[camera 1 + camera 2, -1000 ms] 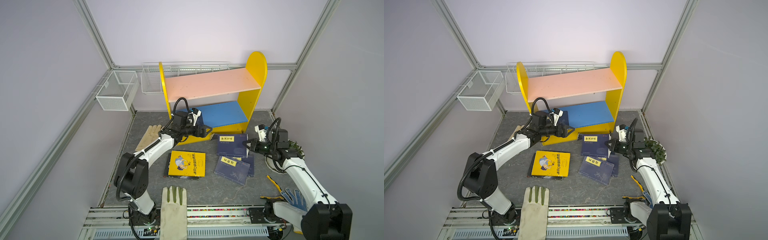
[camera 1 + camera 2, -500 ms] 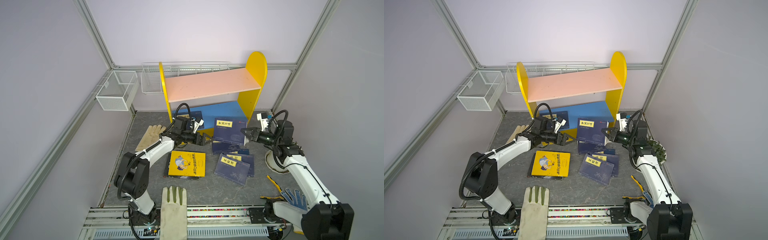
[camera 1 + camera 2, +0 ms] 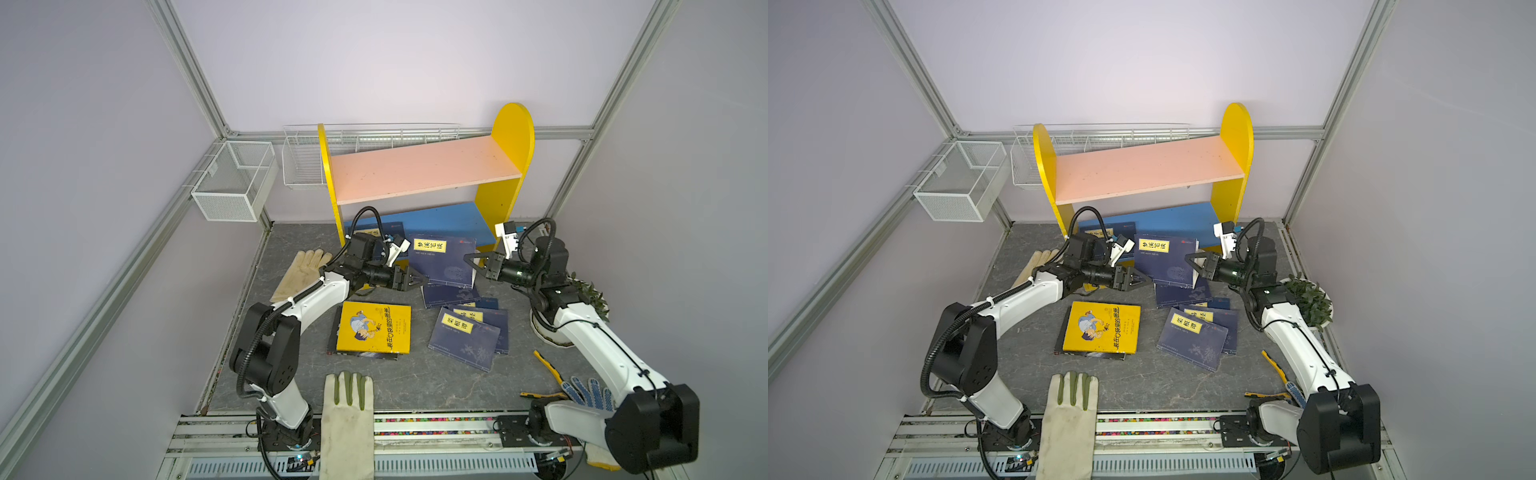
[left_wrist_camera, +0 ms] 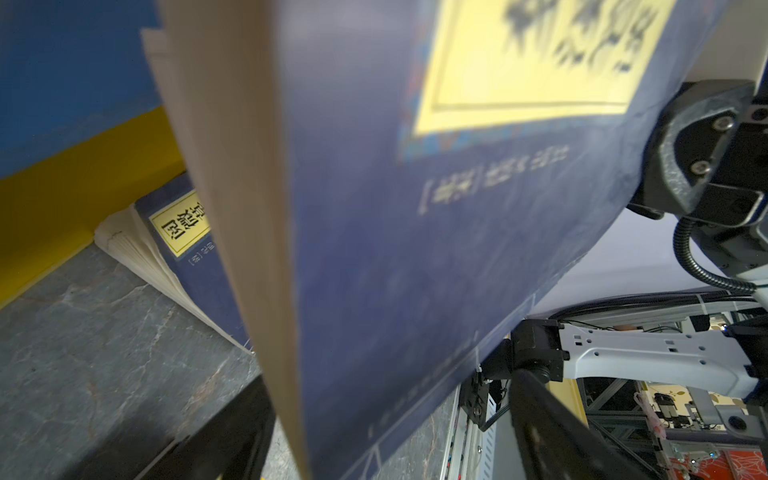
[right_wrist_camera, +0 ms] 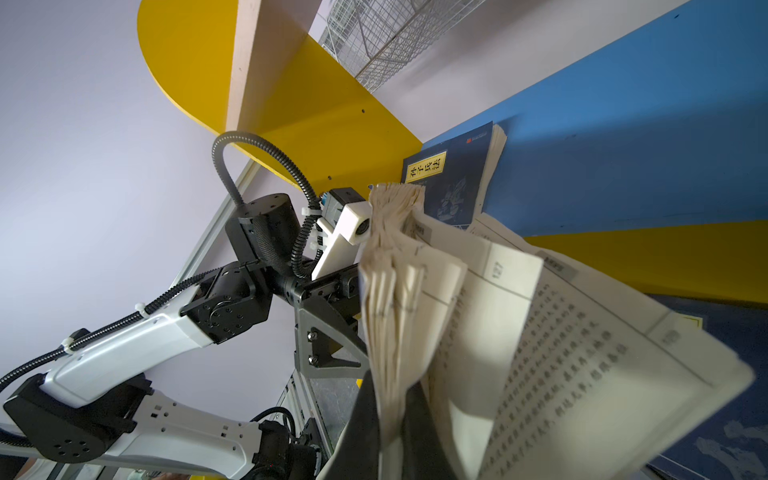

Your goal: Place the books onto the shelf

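Observation:
The shelf [image 3: 424, 168] stands at the back, with a pink upper board and a blue lower board [image 3: 451, 220]. One navy book [image 5: 453, 178] stands on the lower board against the yellow side panel. My right gripper [image 3: 471, 262] [image 5: 392, 440] is shut on another navy book [image 3: 442, 264] [image 3: 1165, 259], held upright in front of the shelf with its pages fanning. My left gripper [image 3: 417, 280] [image 4: 386, 436] is open, its jaws astride this book's [image 4: 415, 228] other edge. A yellow book [image 3: 374, 328] and several navy books [image 3: 465, 332] lie on the table.
Two white wire baskets [image 3: 232, 183] hang at the back left. Gloves lie at the left [image 3: 301, 270], the front [image 3: 347, 415] and the right front [image 3: 588, 392]. A potted plant [image 3: 1308, 301] stands beside the right arm, with yellow pliers [image 3: 548, 368] in front of it.
My right gripper has lifted a navy book off the pile and stood it upright. My left gripper has come back from the shelf to the book's free edge.

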`<state>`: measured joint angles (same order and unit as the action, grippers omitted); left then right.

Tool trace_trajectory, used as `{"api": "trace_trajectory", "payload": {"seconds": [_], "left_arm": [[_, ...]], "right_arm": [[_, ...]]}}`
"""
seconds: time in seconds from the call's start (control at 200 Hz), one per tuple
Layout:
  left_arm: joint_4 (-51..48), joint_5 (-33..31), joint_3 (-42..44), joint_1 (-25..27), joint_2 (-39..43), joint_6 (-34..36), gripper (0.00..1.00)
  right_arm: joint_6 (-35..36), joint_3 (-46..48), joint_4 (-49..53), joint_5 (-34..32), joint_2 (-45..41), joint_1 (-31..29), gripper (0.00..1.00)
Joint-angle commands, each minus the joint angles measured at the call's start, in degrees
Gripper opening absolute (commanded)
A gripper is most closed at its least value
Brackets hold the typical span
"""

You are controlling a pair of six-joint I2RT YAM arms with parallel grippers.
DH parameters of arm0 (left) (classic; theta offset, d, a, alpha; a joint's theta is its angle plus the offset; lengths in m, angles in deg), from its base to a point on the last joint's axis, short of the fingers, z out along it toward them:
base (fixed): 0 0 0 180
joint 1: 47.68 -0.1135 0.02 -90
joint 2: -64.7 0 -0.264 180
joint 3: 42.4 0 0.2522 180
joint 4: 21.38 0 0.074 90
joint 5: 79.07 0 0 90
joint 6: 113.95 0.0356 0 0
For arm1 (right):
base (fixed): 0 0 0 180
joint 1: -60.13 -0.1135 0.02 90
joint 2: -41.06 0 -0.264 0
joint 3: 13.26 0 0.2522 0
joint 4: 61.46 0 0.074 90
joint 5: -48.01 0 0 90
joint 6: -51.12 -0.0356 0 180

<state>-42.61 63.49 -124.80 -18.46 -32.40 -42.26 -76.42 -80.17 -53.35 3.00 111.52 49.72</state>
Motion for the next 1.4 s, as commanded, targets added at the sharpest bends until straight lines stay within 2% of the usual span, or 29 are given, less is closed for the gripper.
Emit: {"api": "trace_trajectory", "payload": {"seconds": [0.0, 0.045, 0.125, 0.24, 0.35, 0.42, 0.485, 0.525, 0.57, 0.615, 0.835, 1.045, 1.4], "left_arm": [[3.8, 1.1, -0.9, 0.1, 0.1, -1.7, 0.82], [5.2, 1.1, -0.6, 0.1, 0.4, -2.5, 0.78], [7.7, 1.1, 0.1, 0.1, 0.9, -4.1, 0.60], [8.5, 0.4, 0.0, 0.1, 1.2, -4.9, 0.26], [8.8, -1.0, 0.2, 0.1, 1.8, -5.3, 0.00], [10.3, -1.8, 0.9, 0.1, 2.5, -6.1, 0.00], [12.3, -2.3, 1.9, 0.1, 3.5, -7.0, 0.00], [13.8, -2.8, 2.5, 0.1, 4.2, -7.6, 0.00], [14.9, -3.2, 3.1, 0.1, 4.9, -8.0, 0.00], [15.4, -3.8, 3.5, 0.1, 5.5, -8.2, 0.00], [17.8, -7.7, 4.9, -0.6, 8.3, -8.5, 0.00], [18.8, -8.7, 5.4, -0.6, 8.2, -8.8, 0.00], [19.5, -9.3, 7.2, -0.6, 9.3, -8.9, 0.00]], "right_arm": [[-1.2, 0.4, -4.0, -0.1, 0.3, -1.0, 0.07], [-1.1, 0.9, -4.0, -0.3, 0.4, -1.0, 0.07], [-0.7, 1.6, -3.0, -1.3, 0.6, -1.0, 0.07], [1.4, 2.2, 0.8, -4.9, 0.6, -1.0, 0.07], [3.1, 2.0, 5.1, -9.6, 1.0, -1.0, 0.09], [3.7, 1.6, 7.7, -12.7, 0.9, -1.0, 0.19], [3.6, 1.9, 9.3, -15.2, 0.4, -0.4, 0.43], [3.6, 2.1, 10.2, -16.1, -0.1, 0.1, 0.54], [3.7, 2.4, 11.1, -16.9, -0.6, 0.8, 0.61], [3.9, 2.4, 11.9, -17.1, -1.0, 1.5, 0.63], [4.1, 6.8, 11.6, -13.1, -2.5, 3.5, 0.64], [0.7, 8.2, 2.6, -5.3, -2.1, 3.2, 0.59], [-2.4, 5.1, -5.0, -2.6, 3.5, 1.3, 0.48]]}}
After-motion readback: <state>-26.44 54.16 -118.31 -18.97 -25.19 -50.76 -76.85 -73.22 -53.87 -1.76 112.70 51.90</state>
